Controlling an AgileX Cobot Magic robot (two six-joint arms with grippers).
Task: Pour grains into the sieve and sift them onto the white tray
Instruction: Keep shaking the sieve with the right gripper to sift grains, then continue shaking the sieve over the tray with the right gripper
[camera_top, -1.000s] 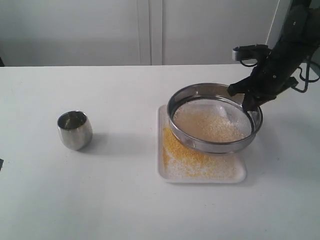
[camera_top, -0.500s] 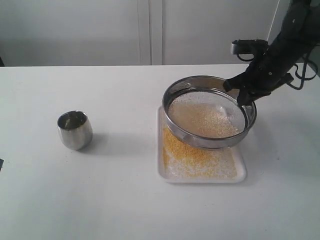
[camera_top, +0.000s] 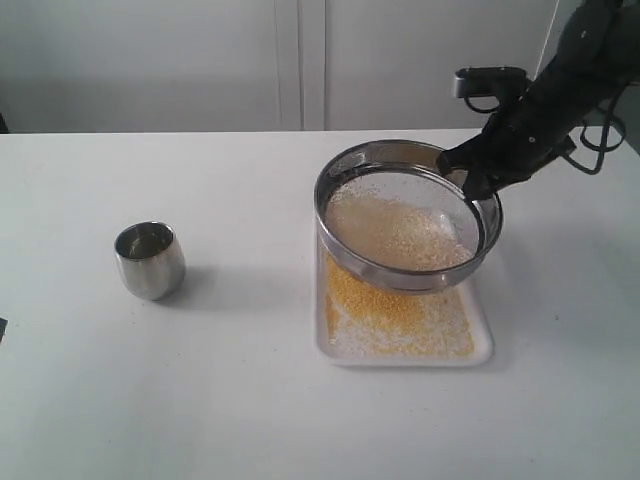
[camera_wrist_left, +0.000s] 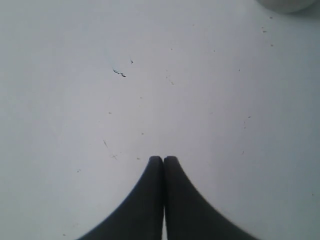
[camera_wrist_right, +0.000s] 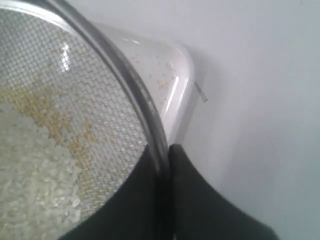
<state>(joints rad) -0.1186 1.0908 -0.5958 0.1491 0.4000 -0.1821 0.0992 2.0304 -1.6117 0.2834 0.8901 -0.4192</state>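
Exterior view: we've got the sieve held just above the white tray by the right end effector, presumably so the yellow grains fall onto the tray while the pale ones sit on the mesh. It's round, so no long axis, mesh facing down.

Left wrist view: the left end effector is pinched together over the worktop, well away from the tray.

Right wrist view: the right one is clamped on the sieve's rim.

- Left gripper with its dark jaws pressed together
- White table beneath, flecked with tiny specks
- Grey rounded edge at one o'clock from the gripper
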